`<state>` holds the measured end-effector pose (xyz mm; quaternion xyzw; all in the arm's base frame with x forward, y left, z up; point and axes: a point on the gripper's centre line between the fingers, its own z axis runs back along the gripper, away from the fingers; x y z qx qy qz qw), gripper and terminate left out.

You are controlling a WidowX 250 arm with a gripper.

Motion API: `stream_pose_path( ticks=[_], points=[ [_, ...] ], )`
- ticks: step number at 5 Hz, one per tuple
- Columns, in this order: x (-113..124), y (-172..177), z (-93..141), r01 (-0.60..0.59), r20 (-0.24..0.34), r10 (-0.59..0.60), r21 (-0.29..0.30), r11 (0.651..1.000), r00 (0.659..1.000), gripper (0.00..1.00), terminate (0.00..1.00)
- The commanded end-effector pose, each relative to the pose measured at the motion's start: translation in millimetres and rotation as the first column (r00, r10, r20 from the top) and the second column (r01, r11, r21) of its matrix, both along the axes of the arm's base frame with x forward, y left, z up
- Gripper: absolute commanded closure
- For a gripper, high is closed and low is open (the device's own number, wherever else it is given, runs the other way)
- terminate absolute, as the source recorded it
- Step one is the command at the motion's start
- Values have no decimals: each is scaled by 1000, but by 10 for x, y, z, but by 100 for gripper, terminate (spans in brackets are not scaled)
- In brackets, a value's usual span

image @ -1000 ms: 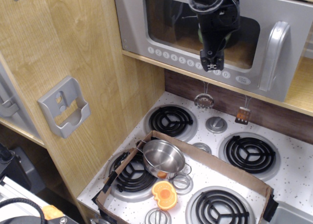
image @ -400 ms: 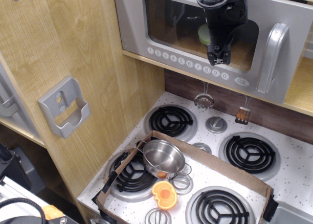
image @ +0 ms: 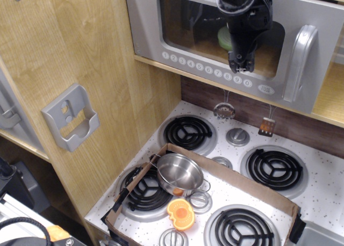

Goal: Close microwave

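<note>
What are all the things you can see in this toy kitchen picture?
microwave: 1, silver-grey, top, on the wooden shelf; grey bar handle at its right
green thing: 1, inside the microwave, seen through the window
wall bracket: 1, grey, on the wooden panel at left
stove burners: 4, black coils, on the speckled white stovetop
stove knobs: 4, grey, among the burners
cardboard tray: 1, brown, lying across the stovetop
metal bowl: 1, shiny silver, in the tray
orange toy: 1, front of the tray, near the bowl
hanging utensils: 2, on the dark back wall
gripper: 1, black, in front of the microwave window
</note>
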<state>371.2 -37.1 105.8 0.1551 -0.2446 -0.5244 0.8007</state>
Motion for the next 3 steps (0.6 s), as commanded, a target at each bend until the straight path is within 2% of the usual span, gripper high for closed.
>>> stream_pose_path(
  ticks=[1,3],
  points=[
    [52,-146,370,25,128,-24,-11,1000,991,0,0],
    [86,-171,376,48,140,-49,4,999,989,0,0]
  ],
)
